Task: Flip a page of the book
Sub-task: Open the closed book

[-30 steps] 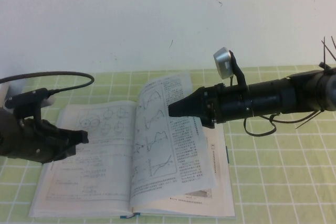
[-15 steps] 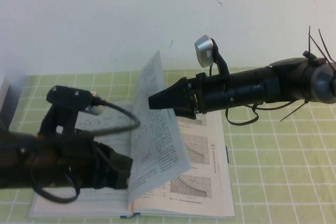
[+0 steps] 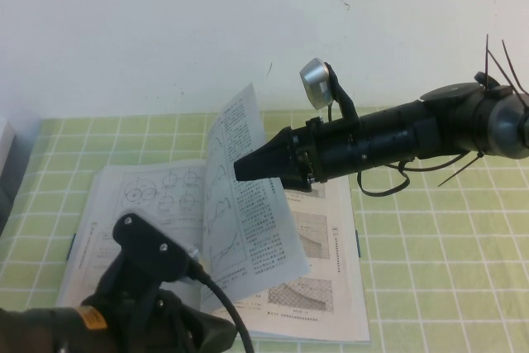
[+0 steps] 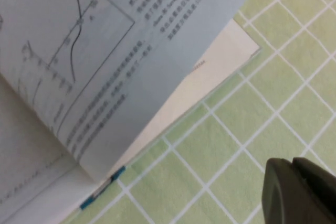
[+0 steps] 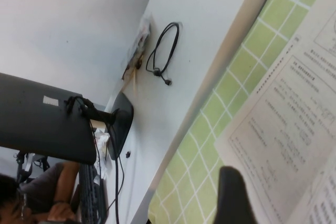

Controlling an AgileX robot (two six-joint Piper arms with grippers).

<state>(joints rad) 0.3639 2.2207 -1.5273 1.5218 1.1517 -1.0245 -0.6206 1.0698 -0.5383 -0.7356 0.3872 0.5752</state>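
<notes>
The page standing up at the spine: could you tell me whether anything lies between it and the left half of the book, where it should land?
Nothing visible on the book blocks the page. The right gripper is at its raised face; the left gripper hovers at the near edge.

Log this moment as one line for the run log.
page: lifted, standing over book spine | right hand: against page | left hand: near front edge, off book | turn: incomplete
</notes>
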